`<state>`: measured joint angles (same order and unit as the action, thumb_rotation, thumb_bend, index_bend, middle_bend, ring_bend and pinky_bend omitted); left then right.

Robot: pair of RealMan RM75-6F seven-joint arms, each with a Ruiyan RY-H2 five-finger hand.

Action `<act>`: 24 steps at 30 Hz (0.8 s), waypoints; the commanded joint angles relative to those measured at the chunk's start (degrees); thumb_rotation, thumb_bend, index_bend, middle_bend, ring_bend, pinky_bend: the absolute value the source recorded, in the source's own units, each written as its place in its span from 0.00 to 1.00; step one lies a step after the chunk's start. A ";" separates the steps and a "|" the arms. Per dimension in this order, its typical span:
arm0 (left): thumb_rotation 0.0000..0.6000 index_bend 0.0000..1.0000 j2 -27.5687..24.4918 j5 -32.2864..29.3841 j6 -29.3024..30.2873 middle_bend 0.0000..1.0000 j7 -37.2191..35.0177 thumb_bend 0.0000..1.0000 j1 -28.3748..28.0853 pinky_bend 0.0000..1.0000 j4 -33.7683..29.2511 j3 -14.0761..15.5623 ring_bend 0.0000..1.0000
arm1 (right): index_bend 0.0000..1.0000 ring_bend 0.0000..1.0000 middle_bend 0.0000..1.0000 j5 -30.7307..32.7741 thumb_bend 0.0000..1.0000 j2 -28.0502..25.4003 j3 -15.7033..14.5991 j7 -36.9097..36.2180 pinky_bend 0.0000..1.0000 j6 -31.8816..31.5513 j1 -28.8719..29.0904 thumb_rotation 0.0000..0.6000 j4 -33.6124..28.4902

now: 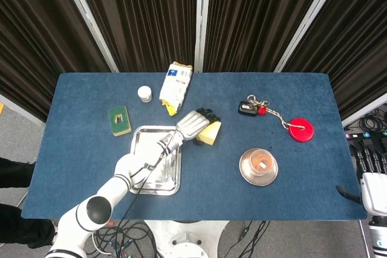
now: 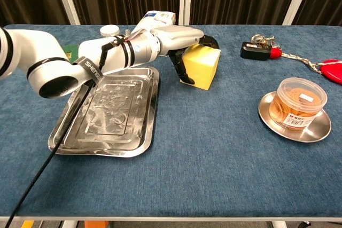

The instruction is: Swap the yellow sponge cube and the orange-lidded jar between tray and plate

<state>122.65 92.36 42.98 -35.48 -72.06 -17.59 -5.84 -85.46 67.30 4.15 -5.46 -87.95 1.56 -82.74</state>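
Note:
The yellow sponge cube (image 1: 210, 133) (image 2: 202, 67) is just right of the steel tray (image 1: 140, 176) (image 2: 69, 134), low at the blue tablecloth. My left hand (image 1: 195, 123) (image 2: 180, 40) grips it from the left, fingers curled over its top edge. The tray holds nothing. The orange-lidded jar (image 1: 260, 162) (image 2: 300, 101) stands upright on the round metal plate (image 1: 247, 175) (image 2: 278, 122) at the right. My right hand (image 1: 370, 174) hangs off the table's right edge, fingers straight, holding nothing; the chest view does not show it.
A green scouring pad (image 1: 120, 120), a small white-capped pot (image 1: 144, 93) (image 2: 109, 30) and a snack packet (image 1: 175, 84) (image 2: 160, 18) lie behind the tray. A black key fob (image 1: 247, 108) (image 2: 255, 50) and a red disc (image 1: 300, 129) (image 2: 334, 70) lie at the back right.

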 commanded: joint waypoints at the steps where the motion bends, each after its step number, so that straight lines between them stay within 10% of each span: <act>1: 1.00 0.08 -0.95 0.12 1.65 0.05 -0.49 0.06 0.25 0.17 -0.08 0.60 0.04 | 0.00 0.00 0.00 -0.08 0.00 0.05 -0.05 0.01 0.00 0.08 0.02 1.00 0.03; 8: 1.00 0.08 -8.55 -0.54 5.25 0.05 3.28 0.05 2.87 0.16 -7.48 1.31 0.02 | 0.00 0.00 0.00 -1.25 0.00 0.01 -0.36 1.63 0.00 1.19 1.03 1.00 -1.30; 24: 1.00 0.08 -44.65 -19.89 18.22 0.09 43.70 0.05 29.38 0.17 -63.04 3.01 0.02 | 0.00 0.00 0.00 0.52 0.00 0.03 1.17 16.77 0.00 17.27 12.13 1.00 -11.39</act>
<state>86.61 79.51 55.88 -1.27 -51.22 -70.77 -4.06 -86.56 67.00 4.88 8.64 -74.58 11.03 -91.63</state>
